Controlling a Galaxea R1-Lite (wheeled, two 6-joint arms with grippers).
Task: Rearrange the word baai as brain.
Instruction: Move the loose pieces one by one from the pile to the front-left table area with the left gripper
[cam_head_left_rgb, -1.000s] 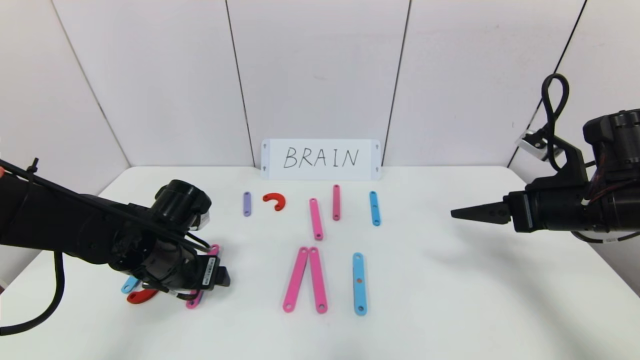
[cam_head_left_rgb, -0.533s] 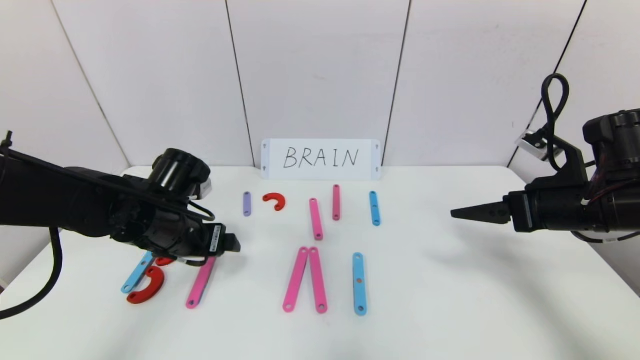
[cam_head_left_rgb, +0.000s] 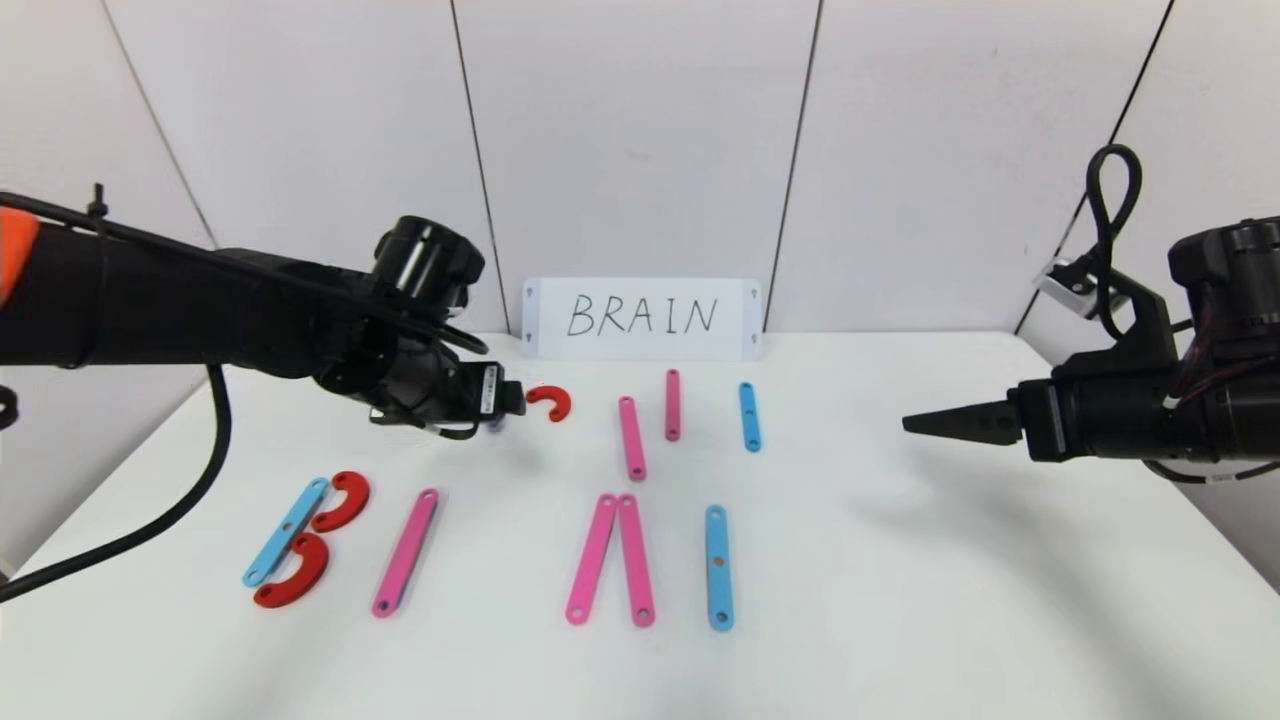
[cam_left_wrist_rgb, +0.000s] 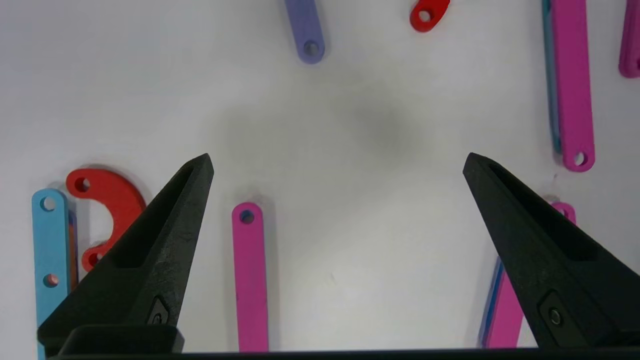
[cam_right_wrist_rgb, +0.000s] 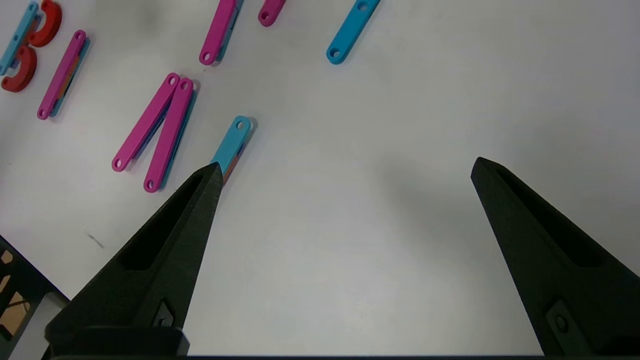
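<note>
My left gripper (cam_left_wrist_rgb: 337, 160) hangs over the far-left part of the tabletop (cam_head_left_rgb: 900, 600), fingers spread wide, nothing between them. From the head view it covers the purple strip (cam_left_wrist_rgb: 305, 30); the wrist view shows that strip's holed end and the small red curve (cam_head_left_rgb: 549, 402) lying just ahead of the fingertips, not touched.

The word baai (cam_head_left_rgb: 480, 545) lies along the near side of the tabletop. At its left end: a light blue strip (cam_head_left_rgb: 286, 530) with two red half-rings (cam_head_left_rgb: 320, 540) touching its right edge, one above the other. Next, a single pink strip (cam_head_left_rgb: 405, 551), tilted, apart from the rest. Then two pink strips (cam_head_left_rgb: 610, 560) meeting at their far ends and splaying toward me. Last, a blue strip (cam_head_left_rgb: 718, 567), upright.

Farther back: a pink strip (cam_head_left_rgb: 632, 438), a darker pink strip (cam_head_left_rgb: 672, 404), a short blue strip (cam_head_left_rgb: 749, 416), all separate. The white card (cam_head_left_rgb: 642, 318) reading BRAIN stands against the wall.

My right gripper (cam_right_wrist_rgb: 345, 165) is parked off to the right, above bare tabletop, fingers wide apart, holding nothing.
</note>
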